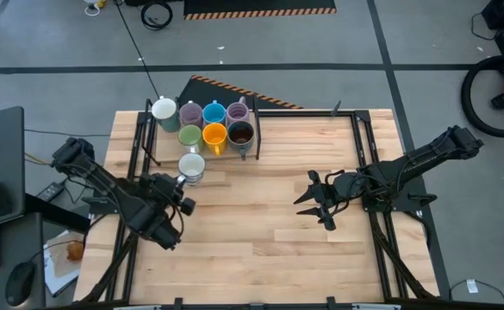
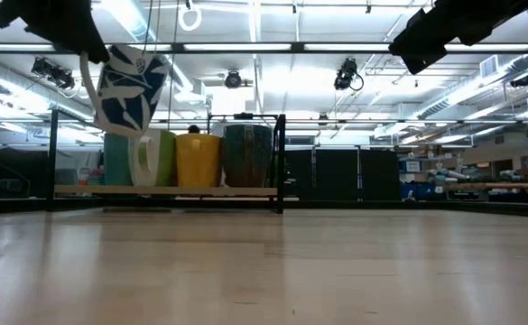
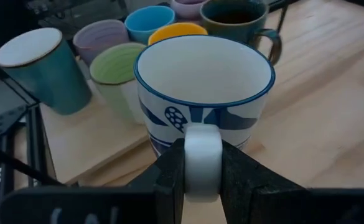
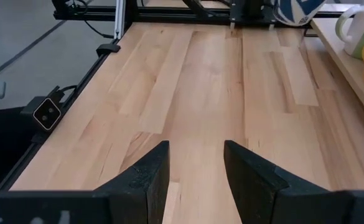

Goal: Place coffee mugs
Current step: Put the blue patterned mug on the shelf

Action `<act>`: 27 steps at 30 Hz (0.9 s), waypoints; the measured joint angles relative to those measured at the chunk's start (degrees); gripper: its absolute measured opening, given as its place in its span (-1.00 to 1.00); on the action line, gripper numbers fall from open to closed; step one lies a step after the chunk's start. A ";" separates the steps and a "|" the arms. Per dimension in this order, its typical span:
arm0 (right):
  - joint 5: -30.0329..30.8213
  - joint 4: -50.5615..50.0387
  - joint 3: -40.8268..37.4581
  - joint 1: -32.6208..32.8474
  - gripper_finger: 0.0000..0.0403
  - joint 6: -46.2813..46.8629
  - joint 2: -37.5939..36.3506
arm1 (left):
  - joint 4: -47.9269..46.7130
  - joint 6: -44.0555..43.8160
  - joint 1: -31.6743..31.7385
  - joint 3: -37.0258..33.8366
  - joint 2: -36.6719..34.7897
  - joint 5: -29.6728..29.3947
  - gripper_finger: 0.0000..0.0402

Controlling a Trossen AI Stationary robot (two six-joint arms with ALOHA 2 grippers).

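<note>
A white mug with a blue leaf pattern hangs above the table by the wooden shelf, with my left gripper shut on it. On the shelf stand several mugs: a teal one with a white inside, lilac, blue, lilac, green, orange and dark grey-teal. My right gripper is open over the bare table at mid right, nothing between its fingers. My left gripper pinches the patterned mug's side handle between its two fingers, one on each flat side of the loop. The fingers slant down from the table's near left. The mug is lifted clear of table and shelf, mouth up, slightly tilted.
The shelf stands a little above the tabletop at the far left, with a dark frame post at its right end. Black rails run along the table's sides. Bare wood spans the middle and near side.
</note>
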 joint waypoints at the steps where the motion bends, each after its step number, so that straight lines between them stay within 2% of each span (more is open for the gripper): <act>1: 0.00 0.01 0.00 0.00 -0.22 -0.02 0.00 | 0.12 -0.33 0.28 -0.43 0.08 0.00 -0.61; 14: -0.02 -0.46 0.00 0.00 -0.22 -0.02 0.00 | -0.02 -13.57 -1.45 -11.11 -0.22 0.85 -0.61; 27: -0.02 -0.48 0.00 0.00 -0.22 -0.02 0.00 | -0.11 -13.80 -1.41 -13.09 -0.22 5.70 -0.61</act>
